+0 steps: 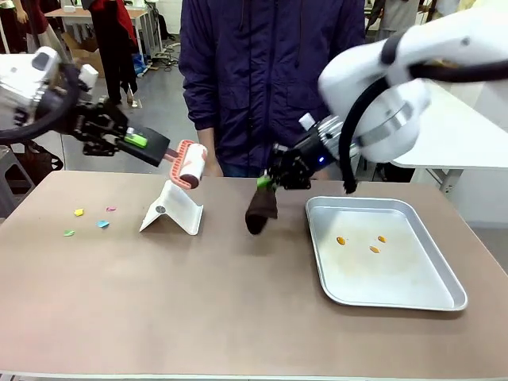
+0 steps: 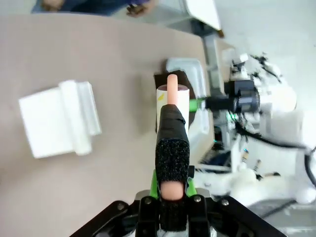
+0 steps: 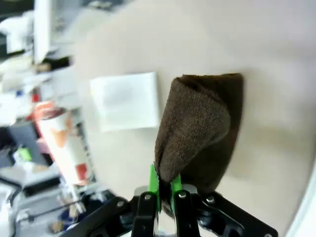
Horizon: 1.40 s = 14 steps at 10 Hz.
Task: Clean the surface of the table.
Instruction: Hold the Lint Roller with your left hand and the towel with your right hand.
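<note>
The table (image 1: 198,309) lies with its long axis running left to right across the front view, one long edge toward the robot and the other at the person (image 1: 262,71) in a dark jacket. A silver metal tray (image 1: 397,274) holding a few orange crumbs (image 1: 374,248) sits on its right part. Just left of the tray, the right gripper (image 1: 268,181) pinches the top of a dark brown cloth (image 1: 260,210), which hangs in the air above the tabletop. Farther left of the tray stands a white holder (image 1: 173,210). Above it, the left gripper (image 1: 152,146) clamps the salmon handle of a lint roller (image 1: 190,165). A small yellow mark on the roll is too blurred to read. Coloured paper scraps (image 1: 102,224) lie farthest from the tray.
</note>
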Each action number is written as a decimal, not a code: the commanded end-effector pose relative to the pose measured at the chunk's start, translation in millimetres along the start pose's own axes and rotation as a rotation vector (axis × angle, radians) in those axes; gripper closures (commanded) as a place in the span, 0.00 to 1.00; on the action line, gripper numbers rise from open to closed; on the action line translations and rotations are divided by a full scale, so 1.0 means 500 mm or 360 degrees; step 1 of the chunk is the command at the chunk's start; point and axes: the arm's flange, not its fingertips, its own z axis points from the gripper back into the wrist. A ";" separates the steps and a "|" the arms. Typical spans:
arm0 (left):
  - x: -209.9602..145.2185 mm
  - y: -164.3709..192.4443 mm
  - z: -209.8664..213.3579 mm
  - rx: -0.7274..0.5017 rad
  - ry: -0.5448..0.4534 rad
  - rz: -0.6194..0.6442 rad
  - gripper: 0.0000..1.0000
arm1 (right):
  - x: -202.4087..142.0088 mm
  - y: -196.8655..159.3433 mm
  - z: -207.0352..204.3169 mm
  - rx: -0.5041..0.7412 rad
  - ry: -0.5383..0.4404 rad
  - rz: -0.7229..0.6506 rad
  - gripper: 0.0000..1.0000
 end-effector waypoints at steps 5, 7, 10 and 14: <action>-0.165 0.143 0.258 -0.0413 -0.0129 0.0211 1.00 | -0.182 -0.282 0.265 0.1005 0.0220 0.0187 1.00; -0.227 0.215 0.338 -0.0440 -0.0018 -0.0071 1.00 | -0.194 -0.368 0.361 0.1066 0.0133 0.0145 1.00; -0.281 0.311 0.402 -0.0522 -0.0026 -0.0262 1.00 | -0.209 -0.474 0.488 0.0975 0.0087 0.0197 1.00; -0.350 0.453 0.452 -0.0727 -0.0296 -0.0075 1.00 | -0.253 -0.611 0.590 0.0952 0.0034 0.0230 1.00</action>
